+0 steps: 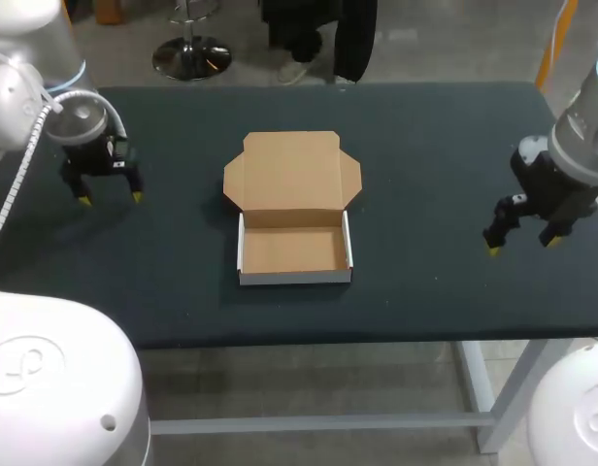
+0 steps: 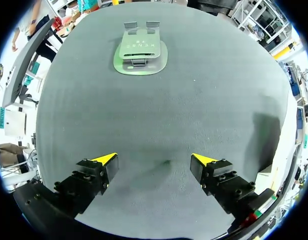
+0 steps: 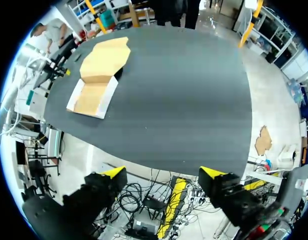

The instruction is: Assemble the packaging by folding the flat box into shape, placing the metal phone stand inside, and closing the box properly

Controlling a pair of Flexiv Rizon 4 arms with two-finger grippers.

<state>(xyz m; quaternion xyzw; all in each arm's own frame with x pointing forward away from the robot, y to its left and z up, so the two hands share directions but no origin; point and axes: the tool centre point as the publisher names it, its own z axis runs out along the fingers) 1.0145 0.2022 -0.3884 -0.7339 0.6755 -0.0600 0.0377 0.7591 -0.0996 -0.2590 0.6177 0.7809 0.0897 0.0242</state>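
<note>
Dark table (image 1: 425,146), bearing at its middle one cardboard box (image 1: 295,276): folded into a shallow tray with white outer walls, brown floor bare, flapped lid (image 1: 291,170) lying open on the far side. Metal phone stand (image 2: 140,52), grey-green, sits on the table well ahead of the left gripper (image 1: 110,199) and outside the box; the lettering on its plate is too small to read. Left gripper and right gripper (image 1: 522,246) hang over the table on either side of the box, well apart from it, fingers spread wide and gripping nothing.
</note>
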